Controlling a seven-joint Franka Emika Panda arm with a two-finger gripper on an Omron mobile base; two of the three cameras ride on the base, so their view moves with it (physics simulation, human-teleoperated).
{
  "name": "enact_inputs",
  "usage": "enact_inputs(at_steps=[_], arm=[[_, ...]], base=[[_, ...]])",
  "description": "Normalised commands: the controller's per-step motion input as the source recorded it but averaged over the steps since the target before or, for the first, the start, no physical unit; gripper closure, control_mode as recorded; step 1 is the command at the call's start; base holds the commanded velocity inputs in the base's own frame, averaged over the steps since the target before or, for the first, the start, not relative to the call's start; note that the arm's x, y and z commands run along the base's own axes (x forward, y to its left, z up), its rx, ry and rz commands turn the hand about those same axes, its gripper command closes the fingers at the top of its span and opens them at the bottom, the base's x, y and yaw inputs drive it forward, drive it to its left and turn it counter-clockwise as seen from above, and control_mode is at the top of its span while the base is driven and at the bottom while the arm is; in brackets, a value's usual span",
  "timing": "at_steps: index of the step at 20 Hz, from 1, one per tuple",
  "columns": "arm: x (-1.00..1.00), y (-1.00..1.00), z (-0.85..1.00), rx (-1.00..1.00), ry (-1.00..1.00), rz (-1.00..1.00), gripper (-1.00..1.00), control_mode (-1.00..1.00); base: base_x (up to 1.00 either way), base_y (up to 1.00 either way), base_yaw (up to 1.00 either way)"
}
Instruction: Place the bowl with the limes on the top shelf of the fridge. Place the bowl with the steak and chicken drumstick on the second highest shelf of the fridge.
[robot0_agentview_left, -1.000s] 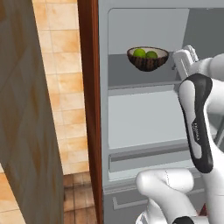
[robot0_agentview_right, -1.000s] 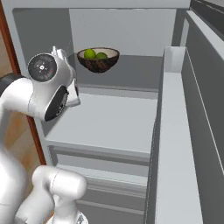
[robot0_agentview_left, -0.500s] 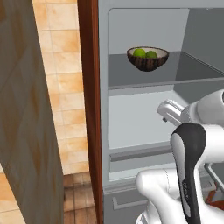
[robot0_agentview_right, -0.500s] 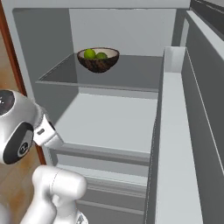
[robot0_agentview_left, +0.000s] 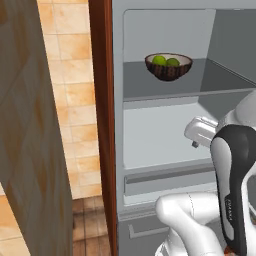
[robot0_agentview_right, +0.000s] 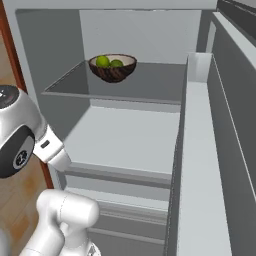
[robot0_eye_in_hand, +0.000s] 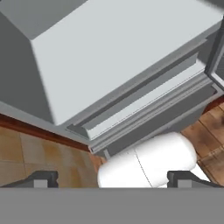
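Observation:
The bowl with the limes (robot0_agentview_left: 168, 66) (robot0_agentview_right: 113, 67) stands alone on the top shelf of the fridge (robot0_agentview_left: 220, 80) (robot0_agentview_right: 155, 85), dark outside, with two green limes inside. My gripper (robot0_eye_in_hand: 111, 179) is open; its two tips stand wide apart with nothing between them. It looks down across the front lip of the second shelf (robot0_eye_in_hand: 109, 57) to the floor. In the left base view my hand (robot0_agentview_left: 200, 131) hangs low in front of that pale shelf (robot0_agentview_left: 155, 140) (robot0_agentview_right: 130, 140), well below and apart from the bowl. The bowl with the steak and chicken drumstick is out of view.
A brown wooden cabinet side (robot0_agentview_left: 30, 125) stands close on the left, with a tiled wall (robot0_agentview_left: 75, 75) behind it. The open fridge door with its grey bins (robot0_agentview_right: 210, 150) runs along the right. Drawers (robot0_agentview_left: 165, 177) lie under the second shelf, over a wooden floor (robot0_eye_in_hand: 43, 153).
My arm has dropped from the height of the top shelf and drawn back out of the fridge. The bowl with the limes stays on the shelf. The gripper stays open.

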Motion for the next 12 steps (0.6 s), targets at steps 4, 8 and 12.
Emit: enact_inputs(at_steps=[4,8,12], arm=[[0.0,0.0,0.0,0.0,0.0,0.0,-1.0,1.0],[0.0,0.0,0.0,0.0,0.0,0.0,-1.0,1.0],[0.0,0.0,0.0,0.0,0.0,0.0,-1.0,1.0]], base=[[-0.93,0.11,0.09],[-1.0,0.19,0.1],[-1.0,0.4,0.03]])
